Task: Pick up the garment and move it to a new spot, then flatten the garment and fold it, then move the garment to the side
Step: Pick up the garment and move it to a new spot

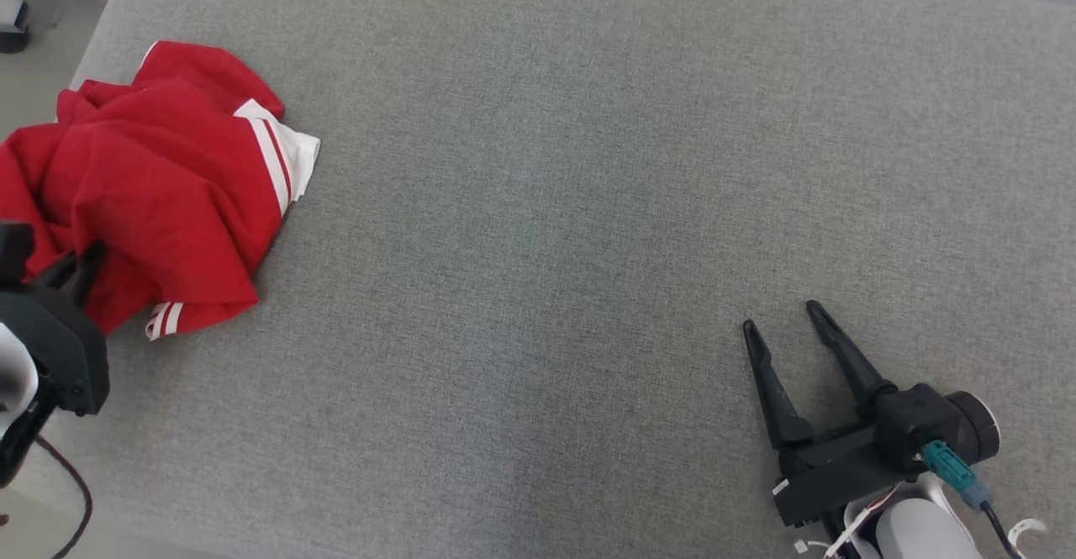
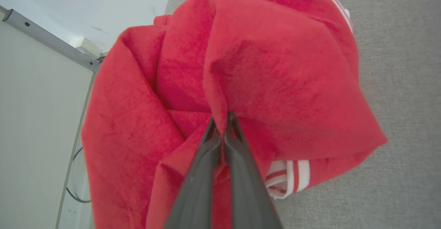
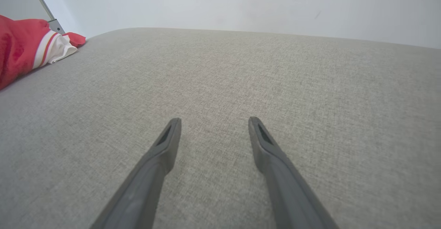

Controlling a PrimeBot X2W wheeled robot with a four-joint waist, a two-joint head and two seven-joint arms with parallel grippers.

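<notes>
At the counter's (image 1: pixel 588 206) left edge, the red garment (image 1: pixel 168 189) is pinched by the left gripper (image 2: pixel 223 117), right gripper (image 1: pixel 781 317) spread; lifting seems due next.

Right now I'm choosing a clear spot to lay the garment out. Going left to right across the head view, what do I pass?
red garment → grey padded surface → right gripper, jaws open

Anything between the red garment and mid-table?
Nothing visible. The left gripper is shut on a fold of the garment at the left edge of the table; its grey top toward the middle lies bare. The right gripper, open, sits near right, off that path.
</notes>
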